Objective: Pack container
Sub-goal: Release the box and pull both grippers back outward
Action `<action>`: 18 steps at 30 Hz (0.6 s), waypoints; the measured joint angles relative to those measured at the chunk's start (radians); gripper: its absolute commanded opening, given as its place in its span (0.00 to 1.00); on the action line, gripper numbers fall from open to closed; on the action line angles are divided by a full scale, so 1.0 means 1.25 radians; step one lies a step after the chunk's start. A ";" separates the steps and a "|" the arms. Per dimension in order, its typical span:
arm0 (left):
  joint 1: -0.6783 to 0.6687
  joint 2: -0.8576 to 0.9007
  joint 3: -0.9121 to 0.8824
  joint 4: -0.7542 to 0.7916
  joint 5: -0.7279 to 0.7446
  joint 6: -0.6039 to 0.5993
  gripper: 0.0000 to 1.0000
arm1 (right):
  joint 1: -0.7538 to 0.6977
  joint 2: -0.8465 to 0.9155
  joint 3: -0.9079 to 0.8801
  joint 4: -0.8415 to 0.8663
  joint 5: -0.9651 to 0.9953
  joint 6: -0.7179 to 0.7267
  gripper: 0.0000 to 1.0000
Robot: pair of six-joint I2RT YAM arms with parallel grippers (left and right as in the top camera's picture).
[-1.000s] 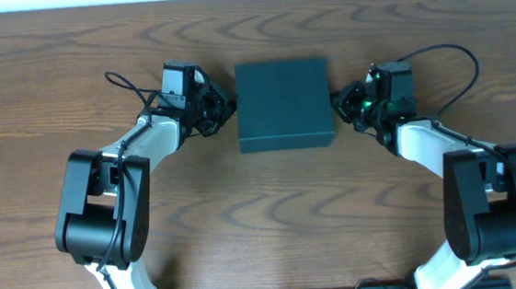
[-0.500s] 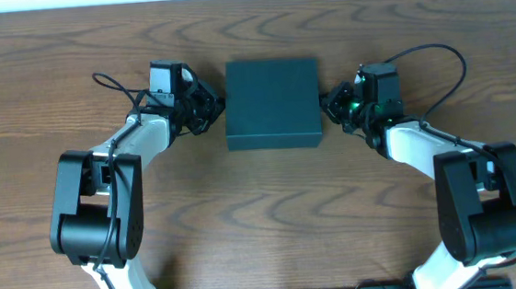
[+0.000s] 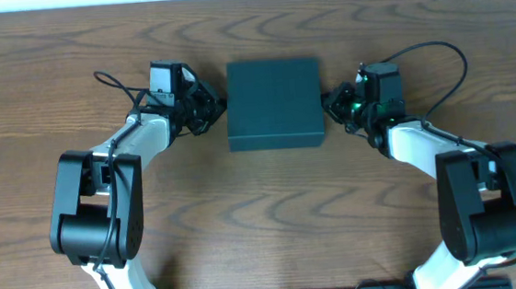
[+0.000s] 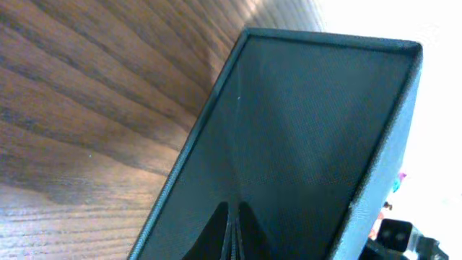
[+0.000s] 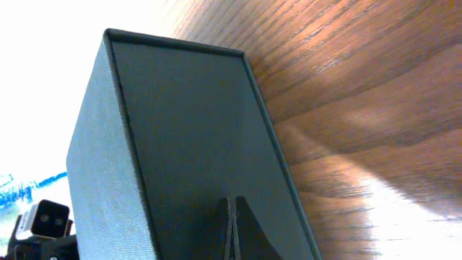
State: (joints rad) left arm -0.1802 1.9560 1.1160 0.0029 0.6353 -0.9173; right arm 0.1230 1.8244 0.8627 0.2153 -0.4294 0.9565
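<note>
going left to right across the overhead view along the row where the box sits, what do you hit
left gripper → container → right gripper, all on the wooden table

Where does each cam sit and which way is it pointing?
Overhead: above the table, looking straight down at the container; left gripper and right gripper flank it.
Left wrist: on the left arm, looking along its shut gripper at the container's side wall.
Right wrist: on the right arm, along its shut gripper at the opposite wall.
Shared: the container, in all three.
</note>
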 measured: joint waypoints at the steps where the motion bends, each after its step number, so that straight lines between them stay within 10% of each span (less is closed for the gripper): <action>1: 0.002 0.000 0.001 -0.009 0.001 0.009 0.06 | -0.004 0.000 0.000 -0.001 -0.007 -0.004 0.02; 8: 0.065 -0.015 0.011 -0.092 -0.007 0.109 0.06 | -0.026 -0.013 0.025 -0.071 -0.028 -0.084 0.02; 16: 0.108 -0.126 0.224 -0.464 -0.157 0.399 0.06 | -0.043 -0.081 0.261 -0.515 0.076 -0.305 0.06; 17: 0.107 -0.141 0.265 -0.507 -0.179 0.449 0.10 | -0.043 -0.089 0.300 -0.574 0.104 -0.338 0.29; 18: 0.105 -0.158 0.307 -0.553 -0.201 0.505 0.44 | -0.044 -0.099 0.348 -0.642 0.140 -0.383 0.78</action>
State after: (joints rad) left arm -0.0490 1.7588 1.5002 -0.6888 0.3847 -0.2855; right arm 0.0685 1.7000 1.2980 -0.5877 -0.2539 0.4782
